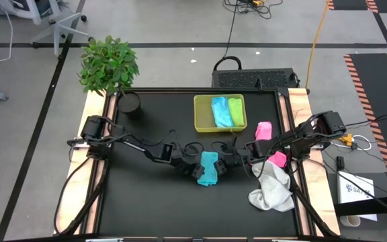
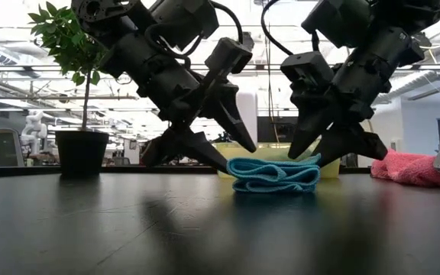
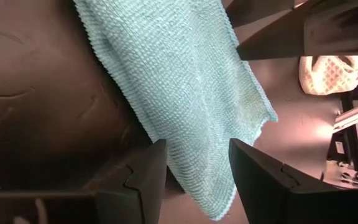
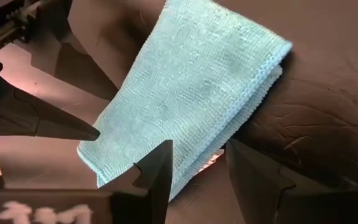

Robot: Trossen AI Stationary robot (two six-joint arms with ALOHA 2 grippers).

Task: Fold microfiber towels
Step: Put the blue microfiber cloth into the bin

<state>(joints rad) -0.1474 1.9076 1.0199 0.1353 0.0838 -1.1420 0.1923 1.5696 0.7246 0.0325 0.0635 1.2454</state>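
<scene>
Pretty cramped from overhead, hard to see much where the arms meet. Going left to right: potted plant (image 1: 109, 64) at the table's far left corner in a dark round pot (image 1: 130, 103). Left gripper (image 1: 188, 161) down at the folded teal towel (image 1: 208, 168) in the middle of the black table (image 1: 146, 208), fingers (image 3: 143, 180) spread apart with the towel's edge between them, tips at the cloth but not pinching it as far as the low view shows. Right gripper (image 1: 230, 161) same deal on the towel's other side, jaws apart, straddling the folded edge, nothing clamped. Behind the teal one, yellow-green tray (image 1: 203, 121) holding a light blue towel (image 1: 220, 111) and a lime green towel (image 1: 235, 111) side by side. Pink towel (image 1: 264, 130) just right of the tray, a second pink bit (image 1: 277, 158) half hidden under the right arm, white towel (image 1: 273, 189) crumpled near the right edge. Some printing on a white sheet (image 1: 357, 189) off the table's right side, too small to read.
</scene>
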